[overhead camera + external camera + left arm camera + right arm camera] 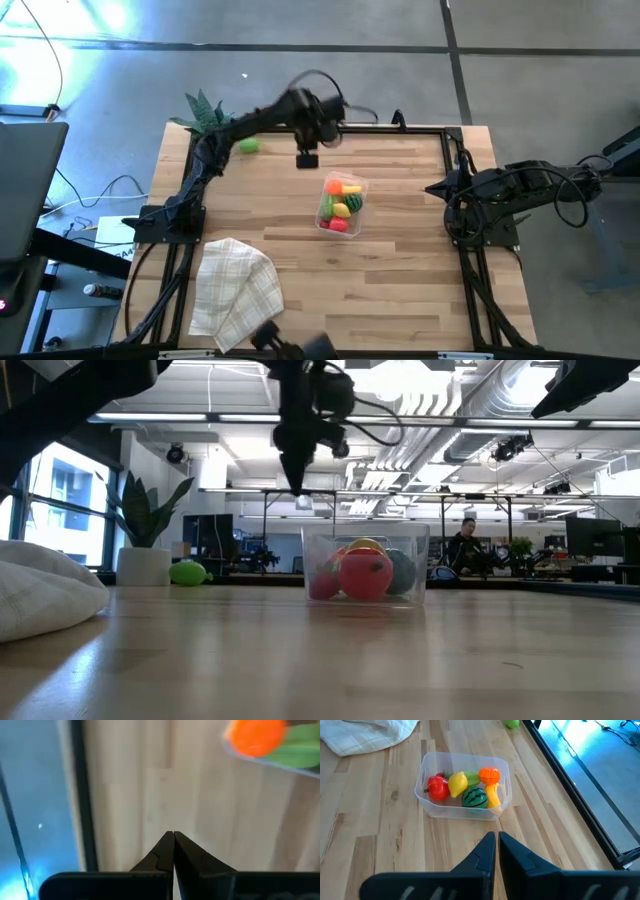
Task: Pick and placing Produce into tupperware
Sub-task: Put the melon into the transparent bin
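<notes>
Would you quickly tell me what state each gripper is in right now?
Left gripper: shut, holding nothing, raised above the table's far side.
Right gripper: shut, holding nothing, at the table's right edge.

Even, bright daylight covers the worktop [400,260], with blue-white glare on the floor [90,30] beyond its far left corner. In the low view, ceiling lights [400,380] flare overhead and the near boards blur. The left wrist view is soft; the orange piece [256,736] looks smeared, perhaps out of focus.
</notes>
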`<action>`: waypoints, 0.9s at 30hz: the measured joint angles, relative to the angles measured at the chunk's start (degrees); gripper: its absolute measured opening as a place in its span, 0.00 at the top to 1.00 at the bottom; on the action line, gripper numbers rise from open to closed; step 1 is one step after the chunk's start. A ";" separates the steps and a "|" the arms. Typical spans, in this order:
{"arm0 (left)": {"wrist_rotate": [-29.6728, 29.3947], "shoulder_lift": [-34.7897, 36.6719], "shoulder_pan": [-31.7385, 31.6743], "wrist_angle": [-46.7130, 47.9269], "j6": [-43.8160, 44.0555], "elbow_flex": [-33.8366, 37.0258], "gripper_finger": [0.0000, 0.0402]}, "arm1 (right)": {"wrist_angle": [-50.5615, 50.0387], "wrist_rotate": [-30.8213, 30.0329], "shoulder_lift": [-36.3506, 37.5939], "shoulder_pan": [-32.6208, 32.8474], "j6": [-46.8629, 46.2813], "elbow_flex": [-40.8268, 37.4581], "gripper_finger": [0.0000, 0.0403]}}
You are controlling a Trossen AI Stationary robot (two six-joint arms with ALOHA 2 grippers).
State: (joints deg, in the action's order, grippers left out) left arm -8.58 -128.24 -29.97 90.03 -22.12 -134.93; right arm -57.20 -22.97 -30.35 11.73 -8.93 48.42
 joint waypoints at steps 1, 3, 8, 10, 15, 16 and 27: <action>-0.39 0.57 -1.47 -0.01 0.09 -0.01 1.00 | 0.01 0.01 0.00 0.02 -0.01 0.01 0.97; -1.32 1.23 -4.40 -0.01 0.41 -0.02 1.00 | 0.00 -0.01 0.00 0.01 -0.02 0.01 0.97; -3.65 1.37 -11.21 -0.01 3.21 -0.02 1.00 | 0.04 -0.02 0.00 0.02 -0.05 0.00 0.97; -3.65 1.40 -13.59 -0.01 4.38 -0.02 1.00 | 0.48 -1.52 0.00 0.00 -2.55 0.02 0.97; -3.60 1.51 -18.67 -0.05 3.24 3.03 1.00 | 0.65 -13.50 0.00 -0.02 -14.96 0.00 0.97; -3.60 1.51 -19.52 0.01 2.18 3.94 1.00 | 0.68 -14.25 0.00 -0.02 -16.69 0.01 0.97; -4.54 1.49 -22.94 0.01 -5.10 14.18 1.00 | 0.69 -7.06 0.00 0.00 -19.29 0.00 0.97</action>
State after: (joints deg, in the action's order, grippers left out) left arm -13.12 -126.76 -52.91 90.04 -27.23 -120.76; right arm -56.51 -30.03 -30.35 11.73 -28.22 48.42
